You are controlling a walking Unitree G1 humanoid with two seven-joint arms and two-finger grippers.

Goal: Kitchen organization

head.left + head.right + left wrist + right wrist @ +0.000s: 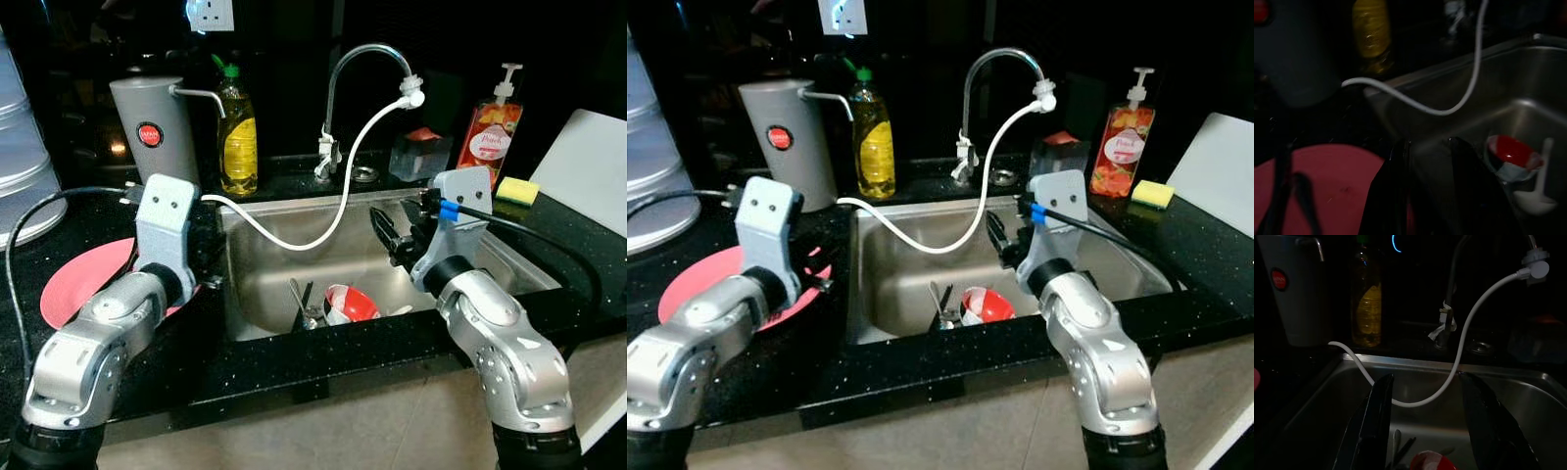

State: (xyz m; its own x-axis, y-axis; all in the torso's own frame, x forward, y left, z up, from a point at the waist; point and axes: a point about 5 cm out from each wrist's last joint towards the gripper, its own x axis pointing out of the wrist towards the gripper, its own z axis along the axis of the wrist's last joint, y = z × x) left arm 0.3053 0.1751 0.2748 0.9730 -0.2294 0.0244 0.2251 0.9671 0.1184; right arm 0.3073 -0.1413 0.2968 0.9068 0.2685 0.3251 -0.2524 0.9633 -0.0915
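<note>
Right claw (pixel 397 238) hangs over the sink (pixel 265 269), fingers spread, gripping nothing. Red bowl (pixel 351 304) lies below and just ahead of it, beside utensils (pixel 304 304) on the sink floor; right arm is nearer. Left claw (pixel 1425 196), slightly parted and empty, sits over the pink plate (pixel 78 284) on the black worktop (pixel 294 362). Hose (pixel 333 211) loops across the basin.

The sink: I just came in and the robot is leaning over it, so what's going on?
The right gripper hovers open above the steel sink, over a red bowl and utensils lying in the basin. The left gripper is at the sink's left edge beside a pink plate on the black counter, jaws holding nothing. A white hose sags from the tap.
</note>
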